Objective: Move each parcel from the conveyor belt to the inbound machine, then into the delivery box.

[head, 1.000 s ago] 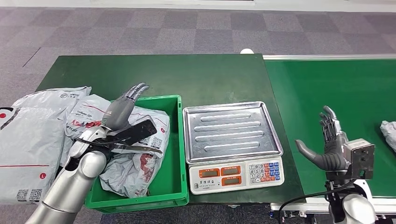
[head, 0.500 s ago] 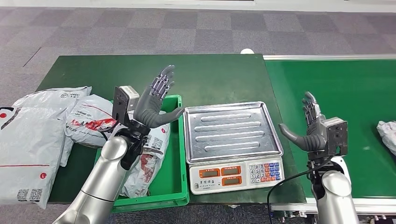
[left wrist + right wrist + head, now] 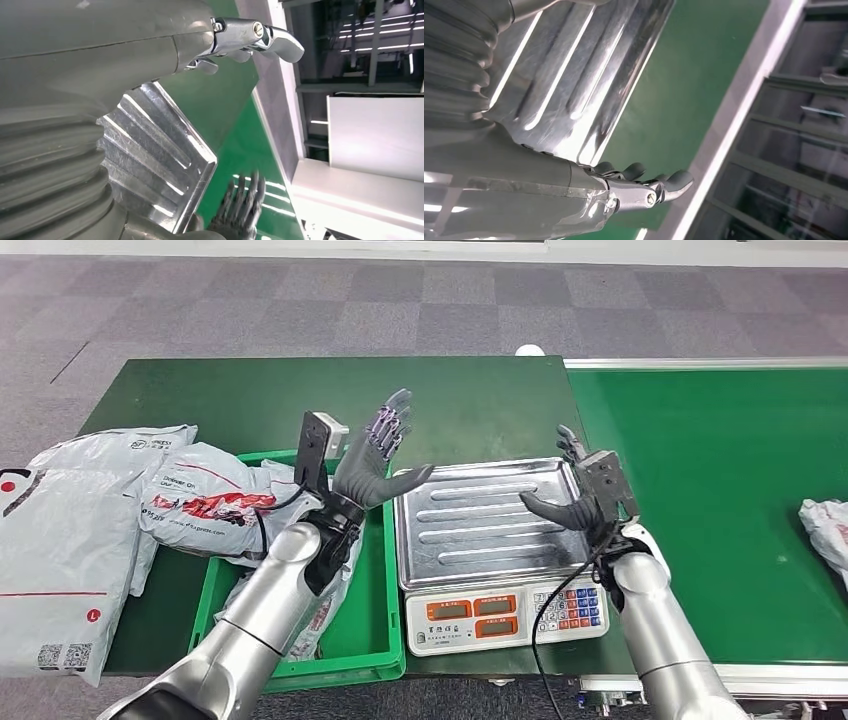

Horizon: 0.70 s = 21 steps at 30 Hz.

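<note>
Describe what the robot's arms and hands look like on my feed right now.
Both arms are smooth silver tubes. The left hand and right hand are dark grey with darker fingers, and each has a boxy grey camera module at the wrist. Black cables loop from both wrists. The wrist views show grey ribbed covers and metallic thumb parts.

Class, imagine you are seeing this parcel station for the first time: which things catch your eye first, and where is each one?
First come the two open hands raised over the table's middle: the left hand above the green crate's right edge, the right hand over the right side of the shiny steel scale tray. Next, the grey parcels heaped at far left, and one parcel waiting on the green conveyor belt at right.
</note>
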Tool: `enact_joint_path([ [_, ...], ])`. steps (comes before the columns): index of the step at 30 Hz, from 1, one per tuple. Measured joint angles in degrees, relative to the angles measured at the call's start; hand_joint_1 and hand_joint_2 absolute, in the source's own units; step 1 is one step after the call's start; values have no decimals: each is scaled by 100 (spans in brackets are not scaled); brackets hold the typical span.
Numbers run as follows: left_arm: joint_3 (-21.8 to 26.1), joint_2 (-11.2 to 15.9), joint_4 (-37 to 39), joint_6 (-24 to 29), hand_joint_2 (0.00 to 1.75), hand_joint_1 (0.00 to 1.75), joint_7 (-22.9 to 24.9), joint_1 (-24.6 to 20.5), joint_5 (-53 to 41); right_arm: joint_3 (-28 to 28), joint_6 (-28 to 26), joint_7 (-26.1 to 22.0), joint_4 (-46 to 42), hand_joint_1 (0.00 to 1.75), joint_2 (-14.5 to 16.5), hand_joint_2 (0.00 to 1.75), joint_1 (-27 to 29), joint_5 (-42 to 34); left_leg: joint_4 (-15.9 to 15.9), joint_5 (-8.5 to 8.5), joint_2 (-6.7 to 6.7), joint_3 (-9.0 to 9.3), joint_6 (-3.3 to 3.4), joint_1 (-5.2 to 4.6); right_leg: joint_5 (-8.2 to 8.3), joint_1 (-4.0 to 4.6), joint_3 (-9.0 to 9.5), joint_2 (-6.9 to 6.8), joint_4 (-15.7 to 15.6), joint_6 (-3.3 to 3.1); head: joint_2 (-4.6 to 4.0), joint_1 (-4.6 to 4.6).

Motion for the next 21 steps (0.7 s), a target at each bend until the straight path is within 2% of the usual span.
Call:
enact_joint_path([
  [9, -17, -44, 365, 44, 175, 0, -35, -126, 16, 283, -76, 8, 567, 0, 84, 175, -295, 64, 0, -1, -4, -3, 0, 0, -1, 0, -1, -3, -1, 0, 0, 1],
  [13, -19, -41, 471, 98, 175, 0, -74, -134, 58, 343, -317, 42, 799, 0, 76, 175, -464, 229, 0, -1, -3, -2, 1, -1, 0, -1, -2, -2, -1, 0, 0, 1],
  [21, -46, 3, 574, 304, 175, 0, -207, -130, -93, 326, -1100, 40, 1225, 0, -302, 175, -753, 442, 2, 2, -9, -3, 4, -3, 2, -4, -2, -9, -1, 4, 0, 1],
])
